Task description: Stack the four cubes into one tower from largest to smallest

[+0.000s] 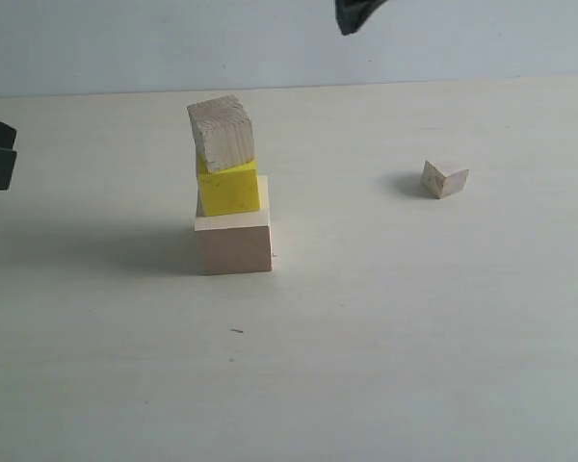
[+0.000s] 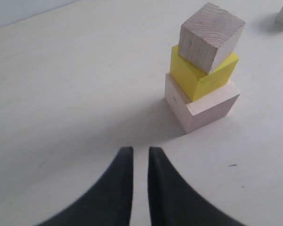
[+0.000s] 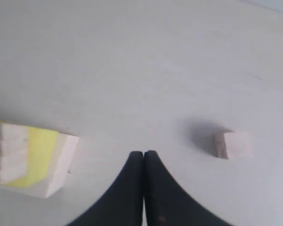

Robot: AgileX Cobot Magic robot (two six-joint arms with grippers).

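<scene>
Wooden and alone, the small wooden cube (image 1: 444,178) is sitting on the tabletop (image 1: 414,337), well apart from the tower and on the right arm's side, so the right end effector (image 3: 143,152) is the nearer one. That end effector is hanging above the tabletop, clenched on nothing, with its fingers touching. The cube is lying ahead of it and off to one side, clear of the fingertips, and is offering no long axis. The left end effector (image 2: 140,149), slightly parted and empty, is facing the large pale wooden cube (image 1: 233,241), which is carrying the yellow cube (image 1: 231,188) and the medium grainy wooden cube (image 1: 221,132), twisted on top.
</scene>
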